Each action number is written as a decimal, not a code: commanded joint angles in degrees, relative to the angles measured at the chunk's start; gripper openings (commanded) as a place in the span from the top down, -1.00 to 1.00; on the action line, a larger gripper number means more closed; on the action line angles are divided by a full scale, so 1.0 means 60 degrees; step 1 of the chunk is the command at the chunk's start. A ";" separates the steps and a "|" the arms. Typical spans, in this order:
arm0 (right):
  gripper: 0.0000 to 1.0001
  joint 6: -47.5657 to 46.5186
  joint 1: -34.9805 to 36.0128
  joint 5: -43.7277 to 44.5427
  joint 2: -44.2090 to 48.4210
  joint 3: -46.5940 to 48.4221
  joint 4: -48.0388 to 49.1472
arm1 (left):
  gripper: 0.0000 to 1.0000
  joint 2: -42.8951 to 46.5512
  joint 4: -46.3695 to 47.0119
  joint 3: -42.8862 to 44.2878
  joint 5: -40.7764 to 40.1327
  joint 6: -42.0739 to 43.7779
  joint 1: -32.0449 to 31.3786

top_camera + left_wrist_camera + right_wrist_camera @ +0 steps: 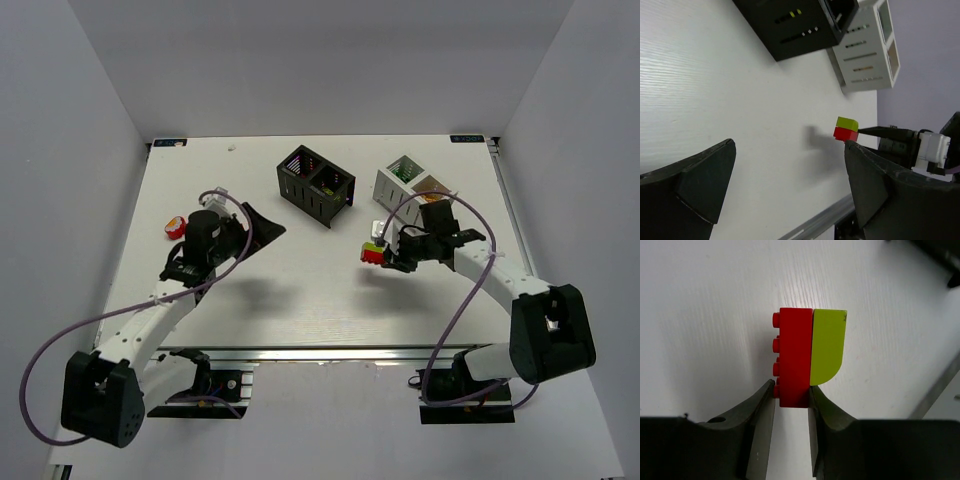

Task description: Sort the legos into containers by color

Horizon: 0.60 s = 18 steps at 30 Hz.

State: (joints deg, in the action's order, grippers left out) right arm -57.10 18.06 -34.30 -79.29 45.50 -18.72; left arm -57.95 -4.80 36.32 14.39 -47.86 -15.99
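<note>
Item: red-and-lime lego stack (810,355) | Position: red half pinched between right gripper (791,400) fingertips, lime half outside them | left gripper (790,150): agape, empty

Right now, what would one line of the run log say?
right jaws: shut on red-and-lime lego stack | left jaws: open, empty | stack: not yet in black bin or white bin
</note>
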 commanded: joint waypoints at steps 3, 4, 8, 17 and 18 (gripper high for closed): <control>1.00 -0.1176 0.0753 -0.1254 0.0251 0.1000 -0.0585 | -0.96 -0.0770 0.1970 0.0129 0.1687 -0.0110 -0.0513; 1.00 -0.1249 0.0884 -0.1386 0.0207 0.1132 -0.0687 | -0.96 -0.0872 0.2203 0.0231 0.1790 -0.0081 -0.0615; 1.00 -0.1425 0.1587 -0.1607 0.0060 0.1645 -0.0806 | -0.96 -0.1210 0.2791 0.0261 0.2331 -0.0241 -0.0704; 1.00 -0.1251 0.2920 -0.1505 -0.0013 0.2261 -0.0631 | -0.96 -0.0961 0.2353 0.0173 0.2260 -0.0242 -0.0821; 1.00 -0.1206 0.2994 -0.1446 -0.0028 0.2276 -0.0572 | -0.96 -0.0961 0.2323 0.0144 0.2274 -0.0256 -0.0851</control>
State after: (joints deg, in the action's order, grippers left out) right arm -64.60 34.54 -42.06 -79.68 56.62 -22.72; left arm -65.67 9.06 36.36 27.00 -49.21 -20.51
